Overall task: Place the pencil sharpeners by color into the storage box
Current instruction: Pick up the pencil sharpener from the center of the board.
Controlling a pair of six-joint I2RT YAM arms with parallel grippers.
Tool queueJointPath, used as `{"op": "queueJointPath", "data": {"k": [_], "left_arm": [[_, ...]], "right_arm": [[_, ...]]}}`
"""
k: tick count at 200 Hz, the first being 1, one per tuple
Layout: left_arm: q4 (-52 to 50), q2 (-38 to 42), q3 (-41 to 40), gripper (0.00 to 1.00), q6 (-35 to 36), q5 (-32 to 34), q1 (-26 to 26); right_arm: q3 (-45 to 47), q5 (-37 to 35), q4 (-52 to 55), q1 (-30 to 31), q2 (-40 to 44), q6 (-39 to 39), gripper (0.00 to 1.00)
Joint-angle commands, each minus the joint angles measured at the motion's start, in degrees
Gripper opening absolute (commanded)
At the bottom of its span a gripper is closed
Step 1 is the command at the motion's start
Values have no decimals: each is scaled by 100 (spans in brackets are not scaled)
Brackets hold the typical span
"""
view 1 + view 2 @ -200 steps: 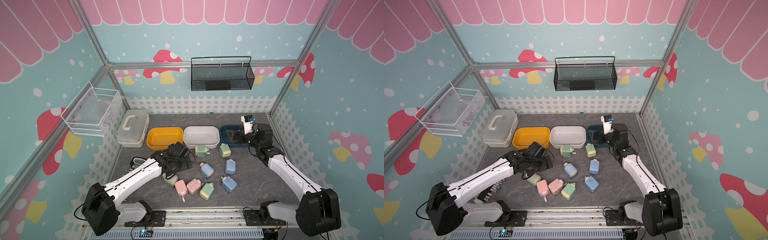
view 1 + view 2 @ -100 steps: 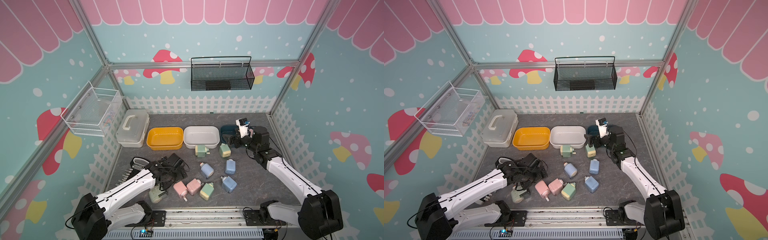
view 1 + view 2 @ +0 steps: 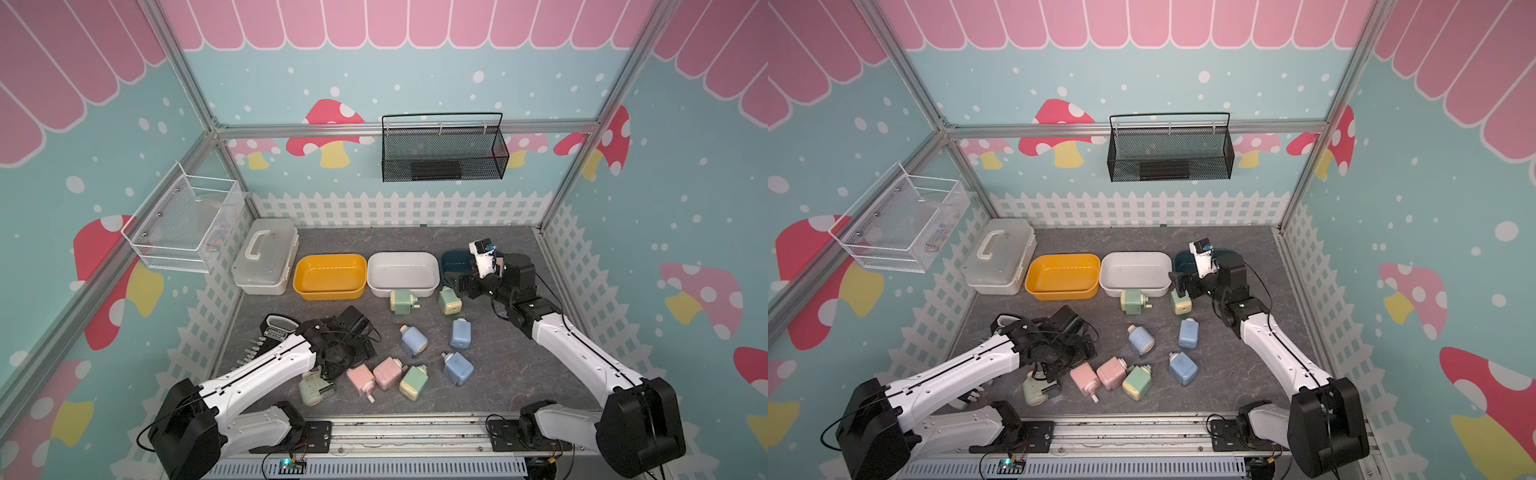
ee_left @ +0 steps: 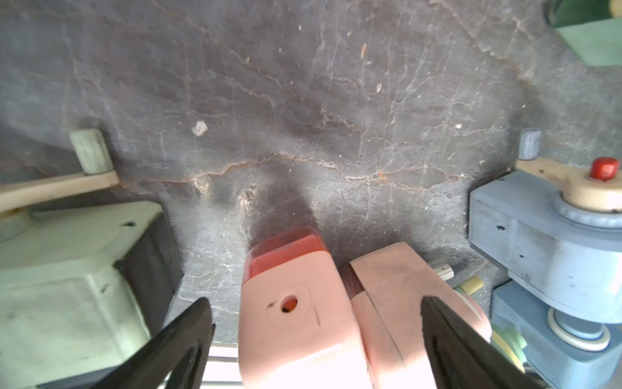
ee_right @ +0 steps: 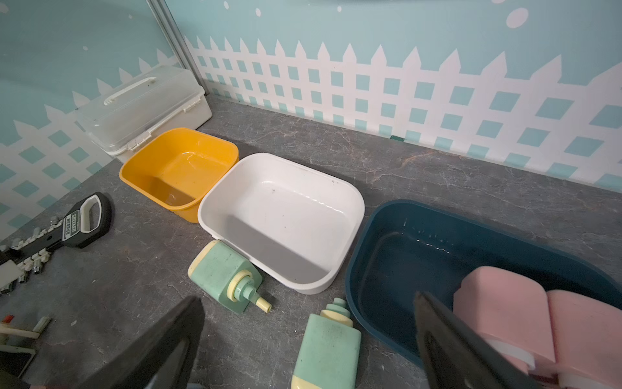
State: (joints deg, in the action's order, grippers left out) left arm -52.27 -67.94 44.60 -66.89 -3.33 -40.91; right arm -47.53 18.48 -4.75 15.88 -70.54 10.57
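Pick step: left gripper [image 4: 314, 303], jaws wide, straddles a pink sharpener [image 4: 292, 336]; next, close squarely and lift. Right gripper [image 5: 308, 299] hangs wide, empty, beside the navy bin [image 5: 437, 210]

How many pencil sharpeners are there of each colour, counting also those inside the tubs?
Pink sharpeners: 4, of which 2 in the blue tub
Blue sharpeners: 3
Green sharpeners: 4
Total: 11
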Motion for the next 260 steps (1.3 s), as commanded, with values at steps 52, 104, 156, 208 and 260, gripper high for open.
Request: {"op": "queueJointPath", "data": {"k": [52, 104, 156, 208, 260], "left_arm": [[-102, -328, -53, 86, -191, -278, -29], [-73, -251, -199, 78, -293, -236, -40], [-73, -242, -226, 65, -219, -161, -62], [-80, -211, -273, 51, -100, 39, -43], [-99, 64, -334, 17, 74, 95, 150]], "right_arm": [[-37, -150, 69, 48, -25, -125, 98], [-46, -144, 72, 55, -104, -108, 98], [-37, -139, 72, 56, -167, -77, 98], [-46, -211, 78, 84, -142, -82, 98], [-28, -64, 62, 134, -146, -202, 98]]}}
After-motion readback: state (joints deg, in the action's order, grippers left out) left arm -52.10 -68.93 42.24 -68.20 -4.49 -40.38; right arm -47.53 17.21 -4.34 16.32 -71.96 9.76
